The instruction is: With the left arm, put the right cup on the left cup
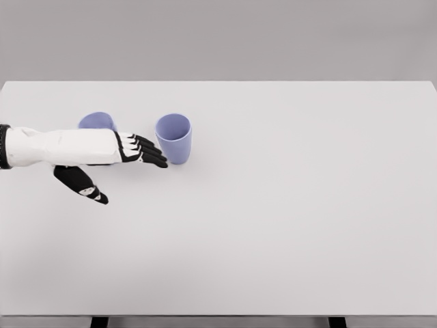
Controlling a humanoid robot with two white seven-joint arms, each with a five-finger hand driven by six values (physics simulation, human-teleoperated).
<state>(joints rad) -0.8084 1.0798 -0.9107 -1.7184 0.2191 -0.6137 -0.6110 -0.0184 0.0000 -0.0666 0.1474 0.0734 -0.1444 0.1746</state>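
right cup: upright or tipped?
Upright. The right cup stands on the table with its open rim facing up, the inside visible. The left robot hand is open beside it, not gripping.

Two periwinkle cups, the right cup and the left cup, show a smooth, matt, plastic-like surface with soft shading and no sharp highlights. The worktop is a plain, pale, matt slab, even and untextured. The left hand has dark, smooth fingers with pale knuckle patches, on an arm of smooth white shell panels.
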